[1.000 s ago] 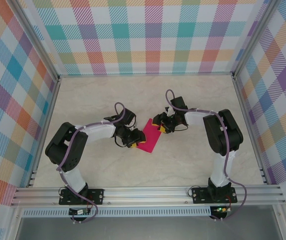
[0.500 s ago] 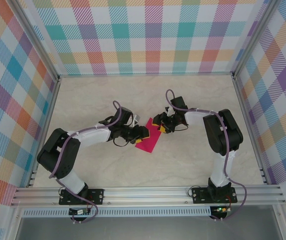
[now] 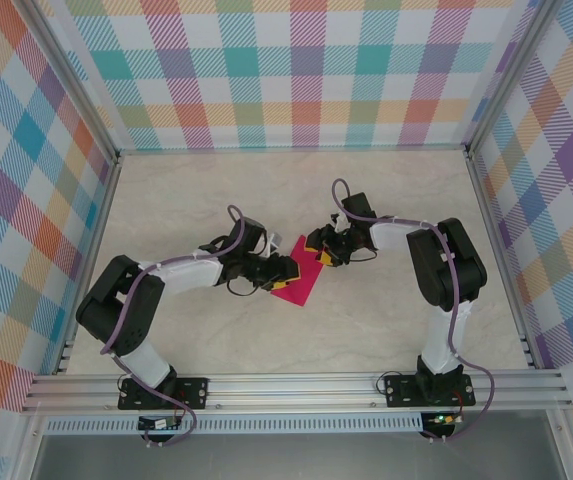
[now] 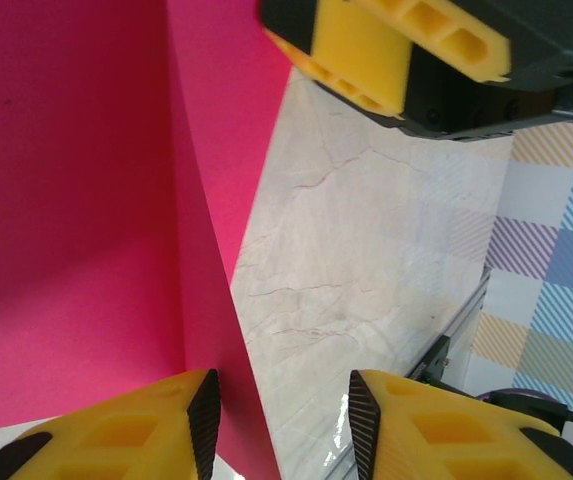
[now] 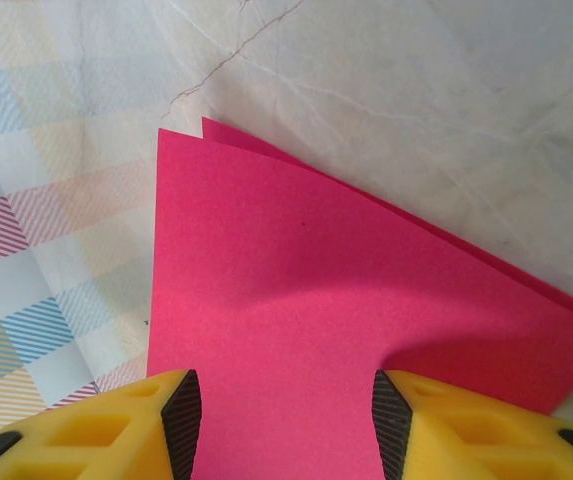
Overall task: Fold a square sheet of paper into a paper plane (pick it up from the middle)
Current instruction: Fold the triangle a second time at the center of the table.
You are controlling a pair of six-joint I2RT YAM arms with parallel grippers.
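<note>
1. Near the middle of the marble tabletop (image 3: 386, 200): magenta paper sheet (image 3: 304, 284), folded over on itself and lying flat, one corner toward the arm bases.
2. At the sheet's left edge: left gripper (image 3: 284, 277), reaching in from the left, jaws parted with nothing clamped between them.
3. In the left wrist view: one yellow fingertip (image 4: 146, 425) over the paper close to its edge, the other over bare marble, with the sheet's edge running down into the gap.
4. Also in that view: a straight crease along the paper, with the strip beside the edge brighter than the rest.
5. At the sheet's far right corner: right gripper (image 3: 321, 252), jaws likewise standing apart.
6. In the right wrist view: paper spanning the whole gap between both yellow fingertips (image 5: 116, 425), with two slightly offset layers showing at the far corner. Impossible to tell whether the tips press on the sheet.
7. The two grippers near each other but not touching, the sheet between them.
8. Around the tabletop on three sides: plaid walls (image 3: 296, 70).
</note>
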